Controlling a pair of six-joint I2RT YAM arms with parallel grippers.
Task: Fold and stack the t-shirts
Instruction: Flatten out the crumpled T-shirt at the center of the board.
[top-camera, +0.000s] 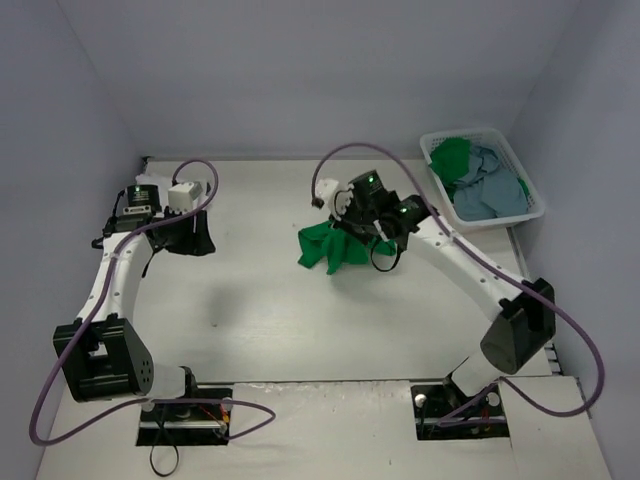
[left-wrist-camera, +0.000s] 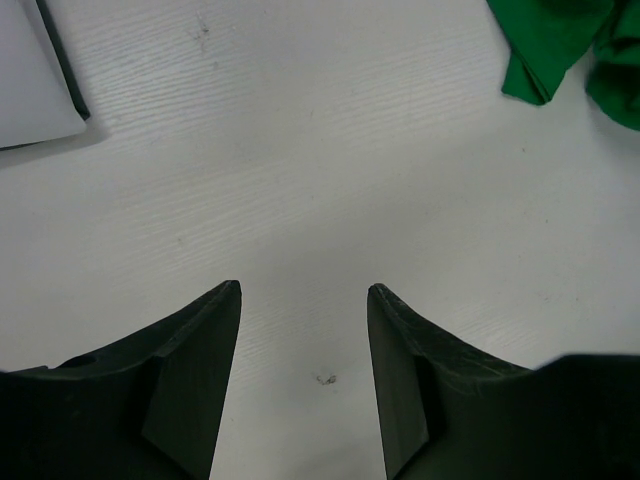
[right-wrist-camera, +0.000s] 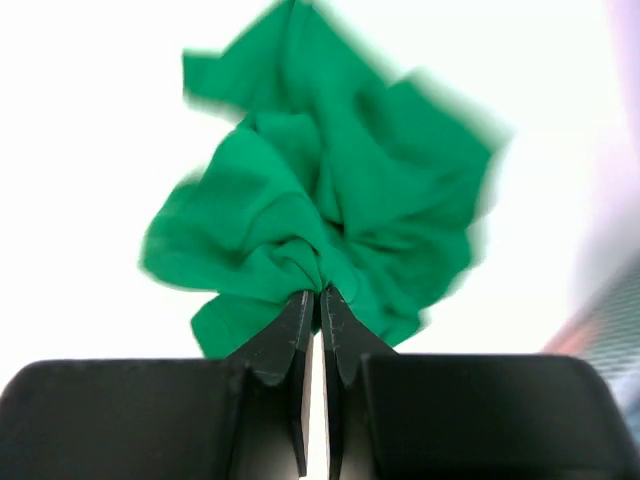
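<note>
Right, my right claw (right-wrist-camera: 320, 297) is pressed together on a bunched fold of the bright green t-shirt (right-wrist-camera: 330, 180), which lies crumpled near the middle of the counter (top-camera: 260, 300). My left claw (left-wrist-camera: 303, 290) hangs spread over bare counter well off to the left, holding nothing. I judge this to be the pick-up, ahead of laying this shirt out flat for folding. Next I'd lift, let the cloth hang, and bring the left claw across to find a second edge. A blue-grey t-shirt (top-camera: 490, 195) waits in the basket (top-camera: 482, 133), far right.
</note>
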